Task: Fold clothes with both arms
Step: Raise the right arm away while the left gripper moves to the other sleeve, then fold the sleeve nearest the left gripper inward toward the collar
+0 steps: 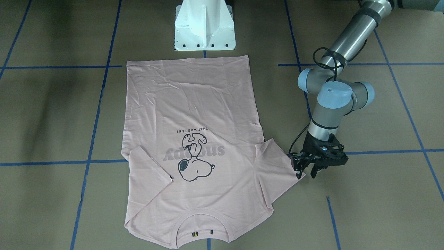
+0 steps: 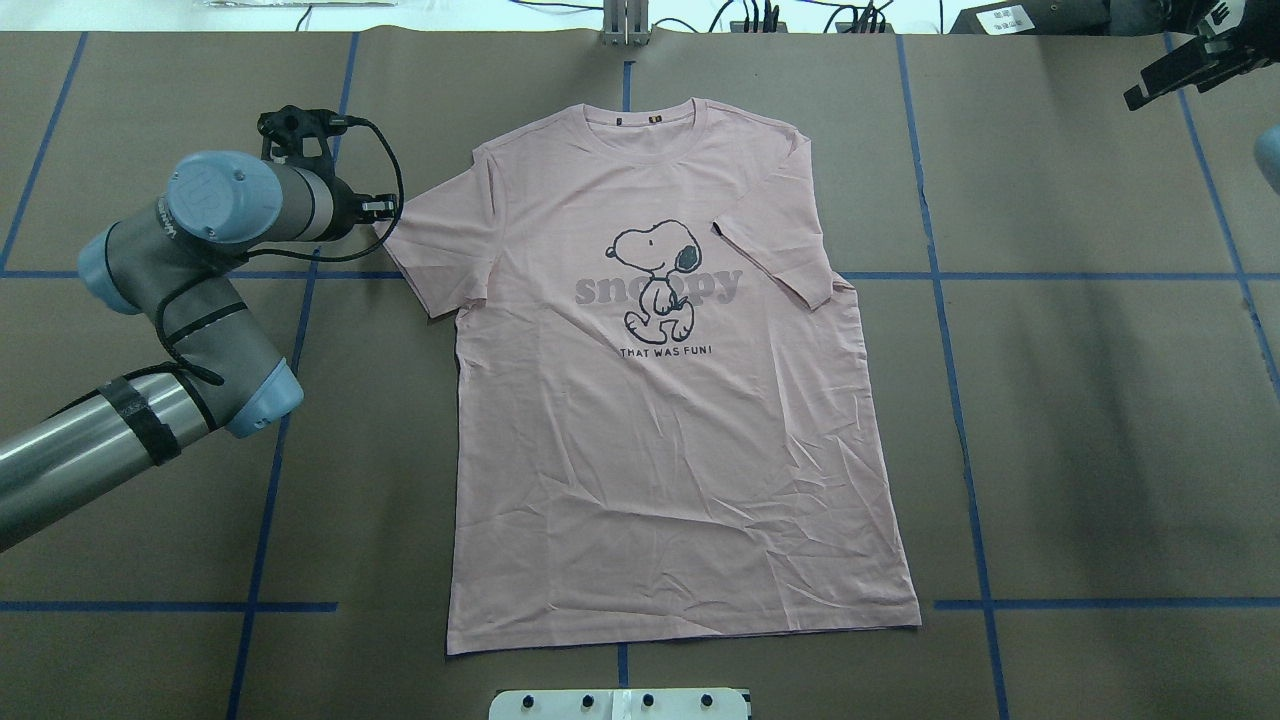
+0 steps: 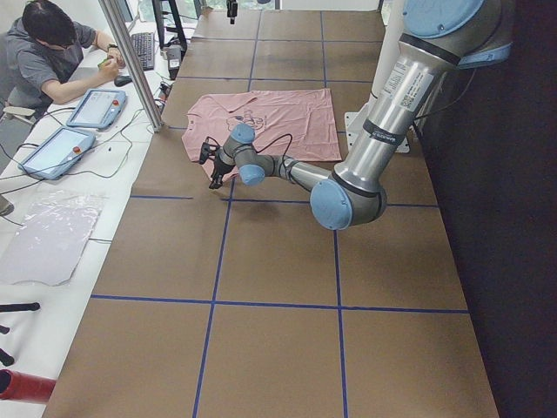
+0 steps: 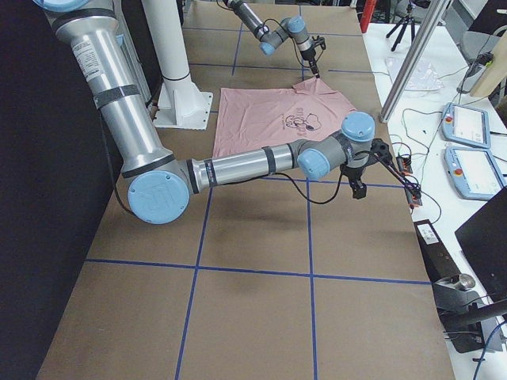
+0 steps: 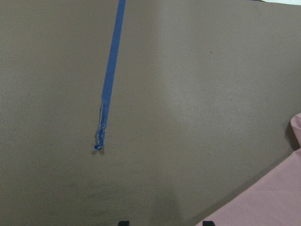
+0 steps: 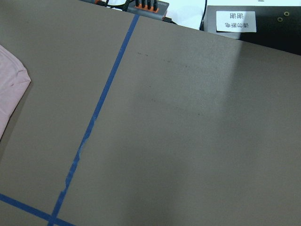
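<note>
1. The shirt (image 2: 660, 430) is lying flat and print-up on the tabletop (image 2: 1080, 400), with its hem (image 2: 680, 630) running straight just ahead of the base (image 2: 620, 703).
2. Bare tabletop is spreading wide on both sides of it.
3. The left tool (image 1: 306, 174) is standing with jaws apart at the tip of the spread left sleeve (image 2: 430, 250); contact is unclear.
4. The right sleeve (image 2: 780, 250) is lying folded in over the chest.
5. The collar (image 2: 648, 125) is lying near the far edge.
6. The right tool (image 2: 1185, 62) is hanging at the far right corner, well apart from the shirt. Its jaws are standing wide open.
</note>
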Robot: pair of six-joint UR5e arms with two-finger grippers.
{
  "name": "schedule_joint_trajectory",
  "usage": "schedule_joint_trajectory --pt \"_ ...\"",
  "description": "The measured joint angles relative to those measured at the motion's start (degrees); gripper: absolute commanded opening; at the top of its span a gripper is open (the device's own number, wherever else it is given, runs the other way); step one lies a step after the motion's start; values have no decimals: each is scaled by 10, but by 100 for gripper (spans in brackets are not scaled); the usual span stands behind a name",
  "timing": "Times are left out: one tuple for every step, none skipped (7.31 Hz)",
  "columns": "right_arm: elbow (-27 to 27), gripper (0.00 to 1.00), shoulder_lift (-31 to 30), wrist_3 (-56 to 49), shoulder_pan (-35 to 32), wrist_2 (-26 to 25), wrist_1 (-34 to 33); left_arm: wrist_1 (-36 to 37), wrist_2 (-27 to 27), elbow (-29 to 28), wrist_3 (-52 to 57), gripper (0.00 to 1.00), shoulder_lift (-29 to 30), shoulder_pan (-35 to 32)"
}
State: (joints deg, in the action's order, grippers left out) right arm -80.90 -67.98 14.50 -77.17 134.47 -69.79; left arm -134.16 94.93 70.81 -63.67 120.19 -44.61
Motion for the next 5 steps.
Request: schedule_joint_trajectory --pt "0 100 0 0 0 0 0 0 0 0 1 37 1 1" --pt "0 100 0 0 0 0 0 -1 0 0 1 37 2 2" --pt "0 100 0 -1 -1 0 0 -1 0 0 1 37 2 4" --pt "0 100 -1 -1 -1 0 0 -1 0 0 1 37 3 4" --pt "0 100 -1 -1 -1 0 0 -1 0 0 1 37 3 5"
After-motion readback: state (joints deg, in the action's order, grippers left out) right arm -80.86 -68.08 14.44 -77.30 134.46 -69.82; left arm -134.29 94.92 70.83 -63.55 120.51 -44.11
